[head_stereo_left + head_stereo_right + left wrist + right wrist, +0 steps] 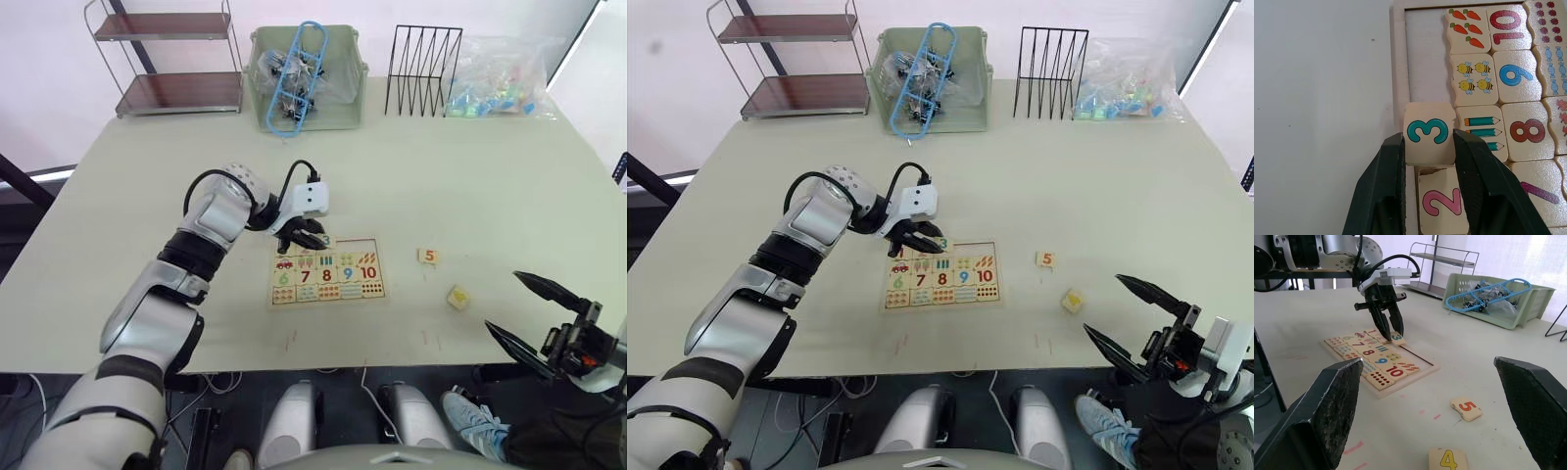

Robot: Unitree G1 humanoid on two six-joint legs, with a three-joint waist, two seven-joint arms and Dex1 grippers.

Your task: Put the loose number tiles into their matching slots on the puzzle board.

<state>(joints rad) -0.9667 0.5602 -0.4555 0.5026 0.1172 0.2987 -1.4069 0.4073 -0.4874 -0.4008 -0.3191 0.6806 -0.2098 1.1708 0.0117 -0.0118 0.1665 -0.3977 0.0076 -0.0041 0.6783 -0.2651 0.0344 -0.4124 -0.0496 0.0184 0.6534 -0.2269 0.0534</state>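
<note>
Left gripper (1427,147) is clamped on the 3 tile (1429,132), one finger on each side, right at the top-row edge of the puzzle board (376,294), which sits centre of the head view. In the left wrist view the 3 hangs partly over the board's rim and over the empty row; looks tilted/not seated yet, though can't tell for sure if it touches the recess.

Progress, judged from what shows:
- 2 tile (1442,205) lies in the row just beside the 3, appears seated in its slot.
- 1 tile: hidden behind the gripper, can't tell.
- 3: in hand, being placed.
- Open slots (1425,54) beyond the 3, next to the bee and carrot pics, are bare, so 4 and 5 are still to do.
- 5 tile (427,257) lies loose on the desk (490,176), right of the board, well apart from it.
- 4 tile (1448,460) also loose, lower right of the 5, nearer the right gripper.
- Bottom rows (6–10 plus pics) are all filled.

Right gripper (529,308) hovers at lower right of the head view, fingers spread wide, holding nothing, near the 4 and 5 but touching neither.

So roughly mid-task: about two in, one going in, two left. Clear bag of coloured bits (500,83) sits at the desk's far right, not part of this.
</note>
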